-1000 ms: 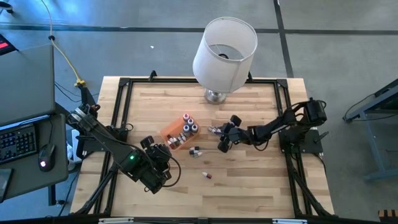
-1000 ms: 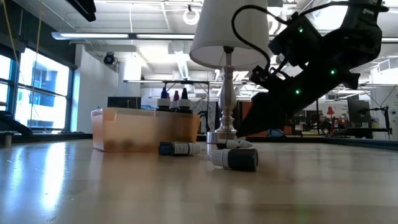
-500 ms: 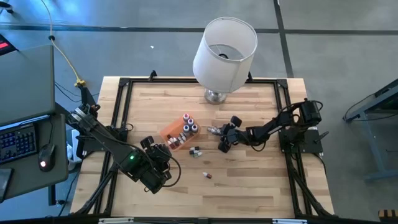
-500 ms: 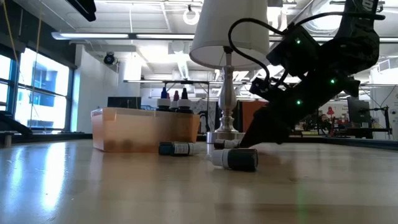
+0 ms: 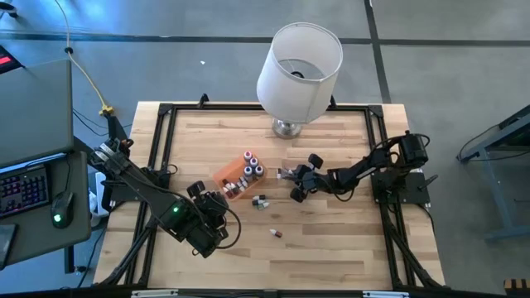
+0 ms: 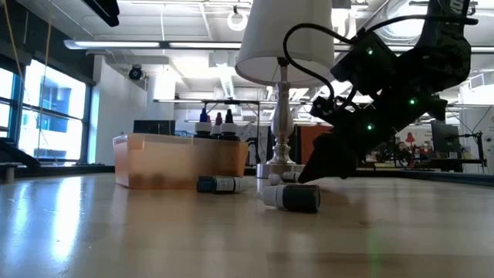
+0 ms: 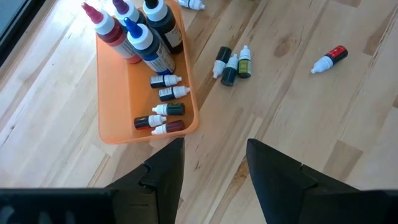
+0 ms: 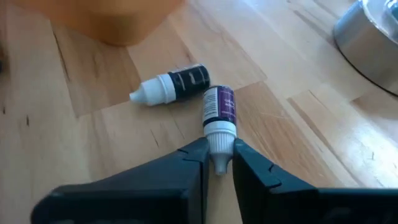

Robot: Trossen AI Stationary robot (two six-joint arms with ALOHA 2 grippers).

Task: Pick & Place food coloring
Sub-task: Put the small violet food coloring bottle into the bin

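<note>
R gripper (image 8: 217,163) low on the tabletop (image 5: 331,248) near the lamp base (image 5: 287,127), fingers (image 8: 252,169) closed on the white cap of a purple food coloring bottle (image 8: 218,112). Dark-label bottle (image 8: 175,84) just beside it, possibly touching. L gripper (image 7: 214,165) open, above tabletop by orange tray (image 7: 115,93), holding nothing.

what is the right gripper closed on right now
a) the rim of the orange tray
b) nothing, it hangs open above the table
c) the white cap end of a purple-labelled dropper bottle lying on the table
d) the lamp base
c) In the right wrist view, the right gripper pinches the white cap of the purple-labelled bottle lying on the wood, beside a dark-labelled bottle.
</note>
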